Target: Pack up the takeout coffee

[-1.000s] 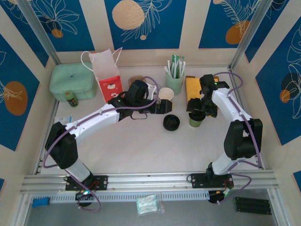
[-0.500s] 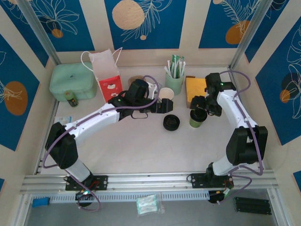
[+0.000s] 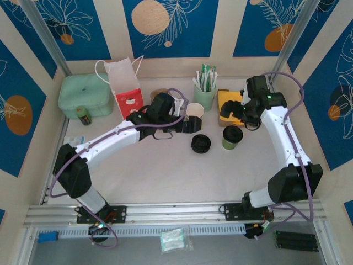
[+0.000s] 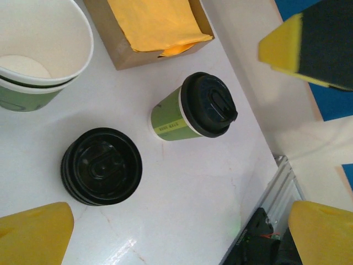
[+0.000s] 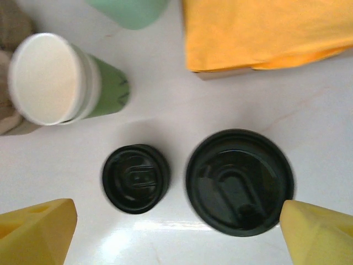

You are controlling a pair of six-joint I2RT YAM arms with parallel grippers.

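Green paper sides, a white rim and a round black lid: this is the takeout coffee (image 3: 232, 137), which stands upright on the white table (image 3: 165, 171), in its right half. No gripper holds it. From the left wrist view the cup (image 4: 193, 107) shows its green side with a paler band, and from the right wrist view the lid (image 5: 238, 182) is seen directly from above. Just behind the cup lies a brown box (image 3: 229, 102) with yellow napkins (image 5: 265, 33) inside. To the left of the cup, near but apart from it, sits a stack of black lids (image 3: 201, 144). Behind this stack are two open cups (image 3: 194, 111), one nested in the other, without any lid. Further back stands a mint holder (image 3: 205, 94) with wrapped sticks in it. The right gripper (image 3: 230, 112) hangs above the near edge of the box, and its jaws are wide apart and grip nothing. Its yellow fingertips (image 5: 36, 232) show at the lower corners of the right wrist view. The left gripper (image 3: 194, 127) hovers just in front of the open cups, beside the lid stack, and its jaws are also fully apart. At the back left stand a red and white paper bag (image 3: 124, 83) and a mint container (image 3: 85, 95).
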